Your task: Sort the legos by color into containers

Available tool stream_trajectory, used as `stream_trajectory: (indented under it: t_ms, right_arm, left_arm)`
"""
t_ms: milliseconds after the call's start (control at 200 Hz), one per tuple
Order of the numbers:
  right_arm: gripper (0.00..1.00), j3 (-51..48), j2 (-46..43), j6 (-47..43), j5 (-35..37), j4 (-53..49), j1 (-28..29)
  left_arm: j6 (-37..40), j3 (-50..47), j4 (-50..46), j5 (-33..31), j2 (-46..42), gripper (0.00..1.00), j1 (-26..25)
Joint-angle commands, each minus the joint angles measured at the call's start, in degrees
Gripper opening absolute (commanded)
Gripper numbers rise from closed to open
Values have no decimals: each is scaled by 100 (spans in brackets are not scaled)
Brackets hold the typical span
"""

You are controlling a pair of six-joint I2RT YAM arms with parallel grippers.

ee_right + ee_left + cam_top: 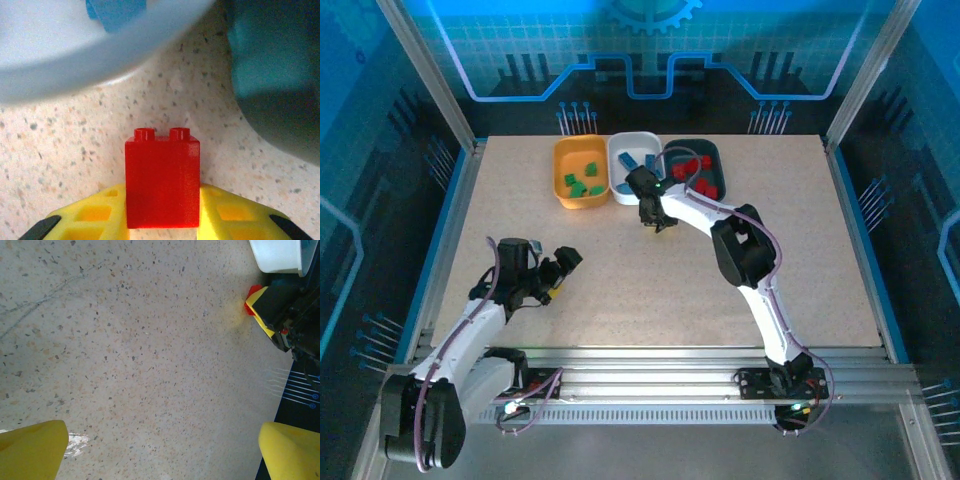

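Top: right tool (pixel 656 222) down on the bench (pixel 770 260), just near of white tray (pixel 650 145) and teal tray (pixel 705 148); left tool (pixel 563 268) parked near-left. Left wrist: its fingers (pixel 30 447) wide apart, empty. Right wrist: pads (pixel 220 207) clamped on red lego (pixel 162 177) (teal holds the other reds (pixel 692 168), so likely its destination).

Trays (pixel 717 150) in a row on table (pixel 620 290), bricks (pixel 582 185) inside, one brick (pixel 162 182) before middle tray (pixel 75 65)
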Motion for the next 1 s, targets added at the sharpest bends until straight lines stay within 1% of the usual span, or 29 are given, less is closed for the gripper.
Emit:
stream_trajectory:
  t_ms: [0,115,240,300,375,515,625,645,680,725,795,865,930,996]
  right_arm:
    - [31,-423,-803,-217,159,162,211]
    - [31,-939,-1619,-517,296,401,316]
    - [32,-982,-2030,-893,272,351,-94]
    - [32,-849,-1985,-1122,46,297,-423]
    - [32,-480,-1729,-1318,-302,87,-849]
    - [34,112,-1237,-1645,-703,-95,-1312]
    - [41,504,-876,-1766,-999,-153,-1551]
    - [45,581,-814,-1804,-1049,-151,-1580]
    - [56,692,-730,-1872,-1108,-134,-1628]
    - [61,797,-674,-1942,-1201,-101,-1672]
    - [64,895,-682,-1953,-1261,-83,-1718]
    - [65,836,-858,-1925,-1237,-45,-1716]
    - [66,513,-1195,-1895,-1226,131,-1688]
    - [68,-42,-1710,-1884,-1202,422,-1616]
  left_arm:
    - [-3,164,18,187,-5,99,-34]
    - [-12,166,16,162,-49,99,-70]
    - [-38,200,75,144,-33,99,-115]
    - [-40,238,81,144,-17,99,-132]
    - [-5,342,22,162,16,99,-142]
    - [160,581,-234,144,106,99,-150]
    - [348,759,-468,137,147,99,-156]
    - [379,778,-503,143,151,99,-151]
    - [416,802,-525,151,144,99,-158]
    - [444,833,-570,148,152,99,-158]
    - [445,881,-641,107,183,99,-153]
    - [485,973,-743,90,254,99,-155]
    - [560,1111,-888,66,308,99,-159]
    - [648,1276,-1054,-17,311,99,-155]
